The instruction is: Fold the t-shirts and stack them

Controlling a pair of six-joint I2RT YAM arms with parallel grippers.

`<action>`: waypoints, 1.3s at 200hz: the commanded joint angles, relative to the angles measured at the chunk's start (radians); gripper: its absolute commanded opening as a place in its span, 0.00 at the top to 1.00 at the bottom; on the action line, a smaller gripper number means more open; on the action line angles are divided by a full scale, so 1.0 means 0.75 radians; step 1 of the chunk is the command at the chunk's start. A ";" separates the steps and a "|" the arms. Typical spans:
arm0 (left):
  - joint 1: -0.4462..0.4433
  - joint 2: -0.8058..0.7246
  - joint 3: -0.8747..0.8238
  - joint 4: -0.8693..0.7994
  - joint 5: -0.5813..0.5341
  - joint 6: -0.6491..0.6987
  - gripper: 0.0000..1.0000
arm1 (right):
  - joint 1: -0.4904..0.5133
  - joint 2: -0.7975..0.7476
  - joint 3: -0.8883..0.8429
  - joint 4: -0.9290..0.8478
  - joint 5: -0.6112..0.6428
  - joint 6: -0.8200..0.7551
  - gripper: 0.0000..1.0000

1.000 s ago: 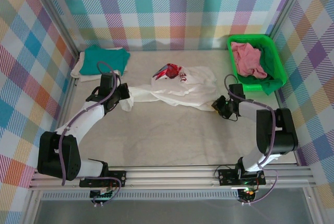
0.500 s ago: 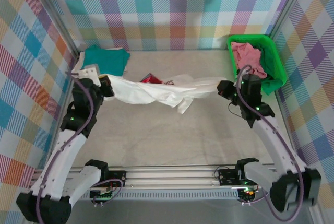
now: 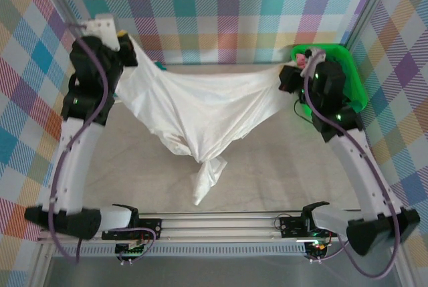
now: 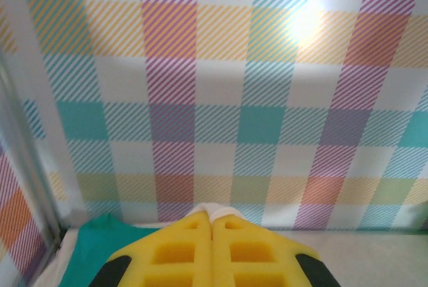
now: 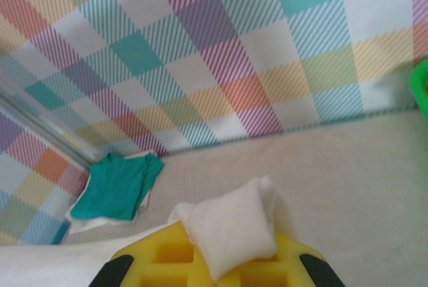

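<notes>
White t-shirt (image 3: 200,106) hangs spread over the surface (image 3: 267,166), its two ends pinched in the closed left claw (image 3: 124,39) and right claw (image 3: 288,77); not yet folded, while the teal t-shirt (image 5: 117,183) already lies folded in the far-left corner.

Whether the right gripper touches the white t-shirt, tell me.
Touching. The right wrist view shows the white t-shirt pinched between the right gripper's yellow fingers.

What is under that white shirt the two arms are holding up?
Bare table shows below the white t-shirt, whose hanging tip droops toward it. Beyond it, a folded teal t-shirt lies in the far corner. The table directly under the spread cloth is covered from above.
</notes>
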 commanded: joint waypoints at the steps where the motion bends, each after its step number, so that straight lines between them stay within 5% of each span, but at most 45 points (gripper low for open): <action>1: 0.020 0.212 0.275 -0.006 0.025 0.092 1.00 | 0.003 0.186 0.210 0.055 0.075 -0.093 1.00; 59: 0.032 1.101 1.751 -0.210 0.127 0.145 1.00 | -0.043 0.898 1.300 -0.144 -0.031 -0.093 1.00; 86: 0.032 0.896 1.456 0.046 0.220 0.147 1.00 | -0.049 1.202 1.990 -0.396 -0.080 -0.112 1.00; 102: 0.021 0.785 1.368 0.086 0.259 0.181 1.00 | -0.064 1.227 2.104 -0.448 -0.096 -0.116 1.00; 141: -0.113 0.658 1.448 -0.106 0.322 0.408 1.00 | -0.120 0.905 1.463 -0.203 -0.185 -0.093 1.00; 164: -0.285 0.523 1.303 -0.317 0.197 0.549 1.00 | -0.125 0.701 1.076 -0.127 -0.162 -0.084 1.00; 180: -0.383 0.301 0.856 -0.325 0.087 0.522 1.00 | -0.127 0.535 0.713 -0.047 -0.156 -0.054 1.00; 221: -0.472 -0.479 -0.854 0.280 -0.080 0.154 1.00 | -0.127 0.123 -0.304 0.194 -0.160 0.164 0.94; 260: -0.621 -0.822 -1.485 0.000 -0.029 -0.378 1.00 | -0.127 -0.159 -0.835 0.021 -0.141 0.231 0.67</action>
